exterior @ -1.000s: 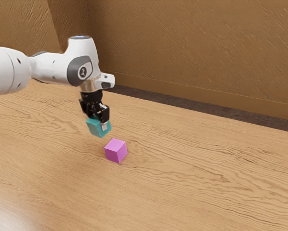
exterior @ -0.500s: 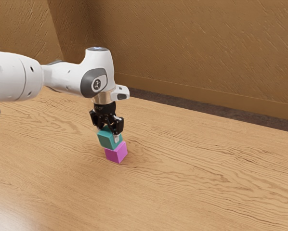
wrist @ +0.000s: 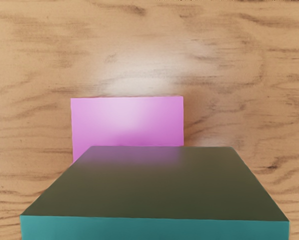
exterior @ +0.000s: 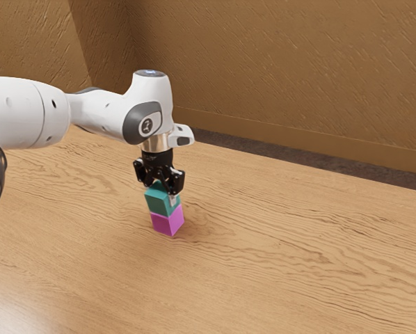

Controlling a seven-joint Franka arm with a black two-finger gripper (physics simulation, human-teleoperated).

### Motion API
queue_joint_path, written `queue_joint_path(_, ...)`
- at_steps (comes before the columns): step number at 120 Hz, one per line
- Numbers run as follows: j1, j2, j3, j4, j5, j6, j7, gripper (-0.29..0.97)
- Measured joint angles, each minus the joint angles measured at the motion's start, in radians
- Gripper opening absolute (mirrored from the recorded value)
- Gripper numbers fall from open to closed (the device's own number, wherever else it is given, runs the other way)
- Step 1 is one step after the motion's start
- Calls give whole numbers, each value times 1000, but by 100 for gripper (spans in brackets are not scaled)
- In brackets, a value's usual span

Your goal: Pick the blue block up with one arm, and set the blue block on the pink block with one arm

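Observation:
The teal-blue block point(exterior: 160, 200) is held between the black fingers of my gripper point(exterior: 163, 197), which is shut on it. It hangs a little off-centre above the pink block point(exterior: 168, 223) on the wooden table, not yet resting on its top face. In the wrist view the blue block point(wrist: 159, 195) looms large just under my hand, and part of the pink block point(wrist: 127, 125) peeks out beyond it.
The wooden table point(exterior: 298, 243) stretches wide around the blocks. A brown wall point(exterior: 298, 69) with a dark strip at its foot runs along the table's far edge.
My arm carried the blue block toward the exterior view's right and brought it from beside and above the pink block to just above it, still a little off-centre.

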Motion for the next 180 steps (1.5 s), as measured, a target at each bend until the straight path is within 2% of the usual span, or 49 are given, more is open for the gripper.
queue_joint_path(58,25,67,-3,88,4,9,-15,36)
queue_joint_path(92,28,61,-3,80,25,4,-11,36)
queue_joint_path(172,30,79,-8,82,20,-19,28,36)
queue_joint_path(180,29,79,-9,82,19,-20,31,42)
